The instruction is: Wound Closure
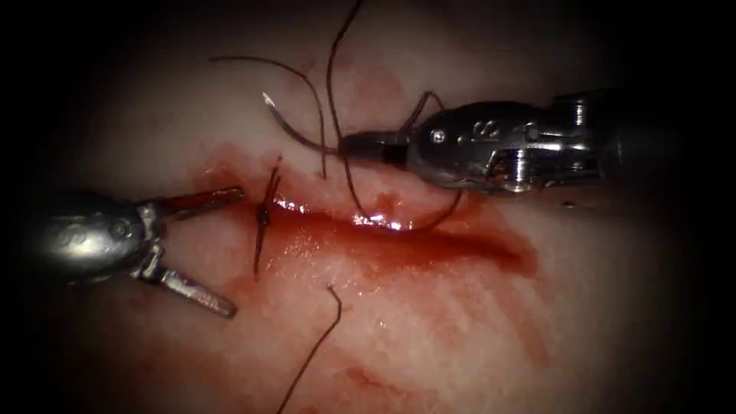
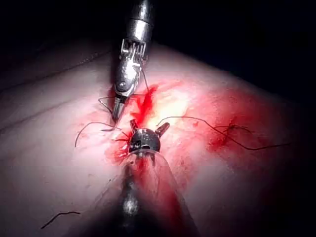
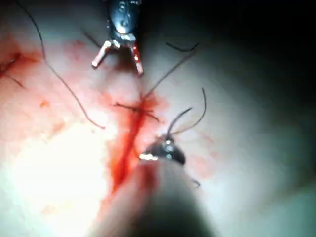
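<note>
2 silvery steel hands [image 1: 192, 249] [image 1: 360, 144], screws, engraved markings.

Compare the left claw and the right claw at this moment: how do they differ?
The left claw is spread open and holds nothing; the right claw is shut on the needle near its rear end. The left sits at the cut's left end, the right above it. Both hover over the tissue.

I count two end effectors: the left end effector [image 1: 201, 249] and the right end effector [image 1: 360, 144]. I see one curved needle [image 1: 287, 126], one tissue [image 1: 460, 322] with one cut [image 1: 399, 234], and one tied stitch [image 1: 263, 217]. Loose cut ends of thread [image 1: 318, 345] lie on the tissue.
</note>
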Controlling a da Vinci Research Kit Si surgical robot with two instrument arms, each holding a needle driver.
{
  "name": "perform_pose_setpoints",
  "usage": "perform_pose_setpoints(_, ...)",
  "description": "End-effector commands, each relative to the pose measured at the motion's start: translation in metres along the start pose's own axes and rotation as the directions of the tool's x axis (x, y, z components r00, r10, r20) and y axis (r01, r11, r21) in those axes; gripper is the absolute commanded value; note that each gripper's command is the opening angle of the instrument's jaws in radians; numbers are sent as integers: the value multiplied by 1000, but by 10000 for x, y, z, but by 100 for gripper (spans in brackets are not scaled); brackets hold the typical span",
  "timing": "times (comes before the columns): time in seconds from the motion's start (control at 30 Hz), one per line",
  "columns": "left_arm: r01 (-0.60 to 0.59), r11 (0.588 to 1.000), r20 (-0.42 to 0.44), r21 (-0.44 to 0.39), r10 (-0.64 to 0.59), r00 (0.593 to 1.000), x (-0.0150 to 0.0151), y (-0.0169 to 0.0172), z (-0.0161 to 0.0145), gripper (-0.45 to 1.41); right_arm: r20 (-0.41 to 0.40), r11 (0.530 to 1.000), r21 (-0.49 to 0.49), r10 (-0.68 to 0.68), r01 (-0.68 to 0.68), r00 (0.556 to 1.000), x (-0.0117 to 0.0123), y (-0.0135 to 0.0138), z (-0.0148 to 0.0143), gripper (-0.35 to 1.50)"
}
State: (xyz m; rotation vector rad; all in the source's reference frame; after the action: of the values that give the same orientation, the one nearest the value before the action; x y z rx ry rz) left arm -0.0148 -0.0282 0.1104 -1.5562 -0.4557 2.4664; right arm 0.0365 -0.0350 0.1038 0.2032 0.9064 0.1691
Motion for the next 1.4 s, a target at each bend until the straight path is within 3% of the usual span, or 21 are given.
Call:
perform_pose_setpoints(0.03, 1, 1000, -1, -2, -1, 1000, -3, 1, 7, 83, 5, 1000, 4, -13, 13, 1000, 3, 2, 9, -35)
perform_pose_setpoints(0.17, 0, 1000, -1, -3, 0, 1000, -3, 1, 6, 81, 29, 999, -26, -27, 28, 999, 3, 9, -1, -35)
perform_pose_setpoints(0.3, 0, 1000, -1, -4, 0, 1000, -4, 1, 5, 79, 49, 997, -66, -36, 40, 998, 0, 21, -36, -35)
perform_pose_setpoints(0.47, 0, 1000, -2, -6, 0, 1000, -4, 1, 6, 78, 48, 995, -91, -30, 34, 998, -6, 29, -56, -35)
perform_pose_setpoints(0.77, -2, 1000, -3, -10, 2, 1000, -5, 2, 6, 76, 106, 995, -84, -53, 62, 993, -33, 31, -55, -35)
perform_pose_setpoints(0.9, -4, 1000, -3, -9, 4, 1000, -7, 3, 7, 76, 88, 994, -96, -49, 57, 995, -31, 32, -52, -35)
perform_pose_setpoints(1.03, -6, 1000, -4, -14, 6, 1000, -10, 3, 8, 74, 16, 989, -143, -24, 26, 1000, -12, 38, -48, 69)
perform_pose_setpoints(1.1, -7, 1000, -5, -17, 7, 1000, -11, 3, 9, 74, -4, 986, -166, -37, 36, 999, -1, 38, -42, 100)
perform_pose_setpoints(1.17, -8, 1000, -5, -17, 8, 1000, -12, 3, 9, 74, -5, 983, -175, -48, 46, 999, 9, 36, -32, 110)
perform_pose_setpoints(1.4, -10, 1000, -5, -19, 10, 1000, -14, 3, 8, 74, -39, 989, -108, -110, 105, 993, 31, 23, -1, 105)
